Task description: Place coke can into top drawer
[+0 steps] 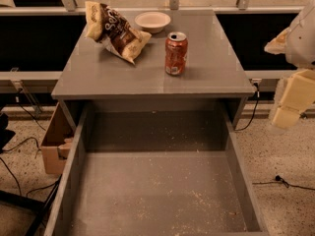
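My pincer (286, 113) hangs at the right edge of the frame at mid-height, outside the desk (98, 75) and near the level of its front edge. It is wide open, and it does not hold the can. The coke can (176, 53) stands upright on the desk, just right of centre in the upper half of the frame, long axis vertical, silver top up. From the pincer it lies to the left and higher in the frame, well apart. I judge that the coming move is a reach leftward toward the can, closing across its sides. The chip bag (115, 31) and the white bowl (153, 21) lie to the upper left of the can, apart from it and off that approach line. The top drawer (237, 173) stands pulled out across the lower half of the frame, below the can. My arm is cut off by the right edge, and the drawer's front wall by the lower edge.
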Controlling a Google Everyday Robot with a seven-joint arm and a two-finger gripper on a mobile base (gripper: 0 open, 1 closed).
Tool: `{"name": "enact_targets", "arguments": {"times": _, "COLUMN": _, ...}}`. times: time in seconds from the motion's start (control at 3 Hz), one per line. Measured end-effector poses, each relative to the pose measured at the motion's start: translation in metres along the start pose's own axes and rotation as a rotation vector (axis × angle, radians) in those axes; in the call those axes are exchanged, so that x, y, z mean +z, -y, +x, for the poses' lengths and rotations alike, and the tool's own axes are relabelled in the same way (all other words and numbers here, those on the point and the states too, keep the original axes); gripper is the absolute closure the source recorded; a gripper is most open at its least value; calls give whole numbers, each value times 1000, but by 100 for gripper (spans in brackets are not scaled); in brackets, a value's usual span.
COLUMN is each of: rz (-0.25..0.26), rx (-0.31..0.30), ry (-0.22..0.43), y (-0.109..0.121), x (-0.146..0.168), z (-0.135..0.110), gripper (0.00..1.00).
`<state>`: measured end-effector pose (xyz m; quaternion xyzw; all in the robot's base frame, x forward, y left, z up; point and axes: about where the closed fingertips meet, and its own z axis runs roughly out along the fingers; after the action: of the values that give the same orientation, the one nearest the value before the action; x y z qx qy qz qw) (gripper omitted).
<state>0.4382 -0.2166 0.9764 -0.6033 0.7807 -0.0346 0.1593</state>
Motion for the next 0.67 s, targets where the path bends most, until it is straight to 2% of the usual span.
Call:
{"name": "enact_targets", "arguments": {"times": 0.33, "rz": 0, "rx": 0, "ry": 0, "y": 0, "x": 0, "z": 0, "gripper": 0}}
{"name": "enact_targets", "arguments": {"times": 0.67, "rz": -10, "rx": 34, "ry": 65, "y": 10, "x": 11, "z": 0, "gripper": 0}}
